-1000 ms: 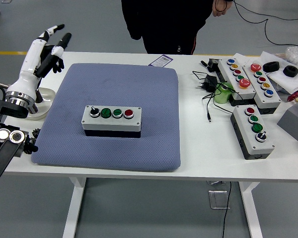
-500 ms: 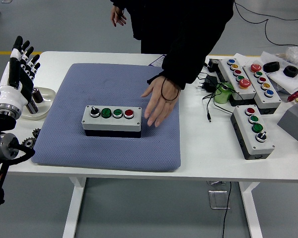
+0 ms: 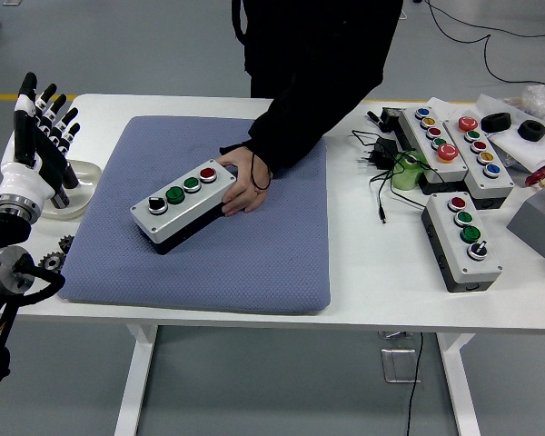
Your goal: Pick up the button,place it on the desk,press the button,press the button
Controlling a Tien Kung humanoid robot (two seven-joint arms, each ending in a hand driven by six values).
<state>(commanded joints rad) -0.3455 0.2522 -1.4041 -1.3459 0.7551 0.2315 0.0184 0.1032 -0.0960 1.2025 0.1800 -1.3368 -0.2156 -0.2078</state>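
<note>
Button box now skewed under person's hand; left hand fingers spread, empty.

Three more button boxes sit at the table's right, near a black plug and maybe a green cup.

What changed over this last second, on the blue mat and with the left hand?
The person's hand reached in from the far side, took hold of the right end of the button box and turned it: it lay square to the table edge, now it sits slanted, red button end further back. The robot's left hand went from tilted to upright, fingers spread, at the left edge. The blue mat and the other boxes at right stayed put.
</note>
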